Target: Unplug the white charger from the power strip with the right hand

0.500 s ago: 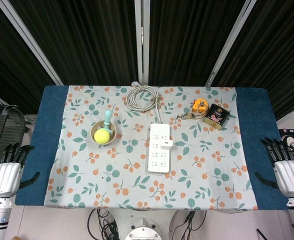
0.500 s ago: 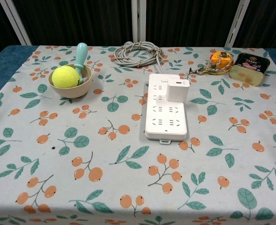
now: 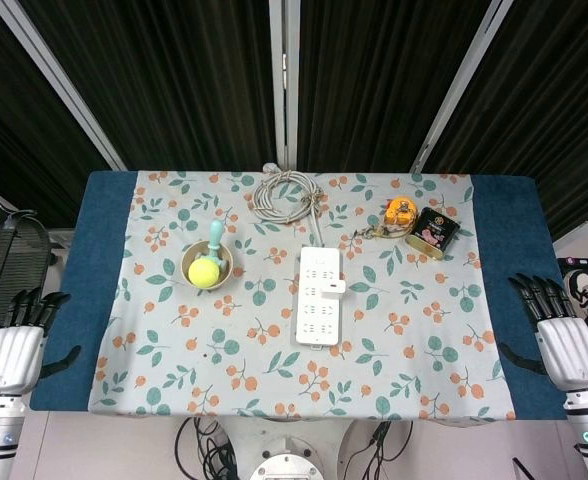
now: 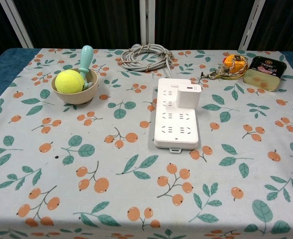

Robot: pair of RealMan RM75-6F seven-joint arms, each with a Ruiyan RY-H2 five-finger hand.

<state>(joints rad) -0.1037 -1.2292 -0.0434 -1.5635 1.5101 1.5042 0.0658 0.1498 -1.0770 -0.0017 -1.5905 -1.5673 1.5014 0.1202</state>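
A white power strip [image 3: 318, 309] [image 4: 177, 122] lies lengthwise in the middle of the floral tablecloth. The white charger [image 3: 334, 287] [image 4: 188, 96] is plugged into its right side, near the far end. My right hand [image 3: 559, 338] hangs at the table's right edge, fingers apart, holding nothing, far from the charger. Off the left edge my left hand [image 3: 19, 341] is also spread and empty. Neither hand shows in the chest view.
The strip's grey cable [image 3: 286, 194] lies coiled at the back. A bowl [image 3: 206, 267] with a yellow ball and teal-handled tool sits left of the strip. At back right stand an orange object [image 3: 400, 212] and a dark tin [image 3: 433, 232].
My right hand has shifted slightly left, towards the table's edge. The left hand and everything on the table stay as they were.
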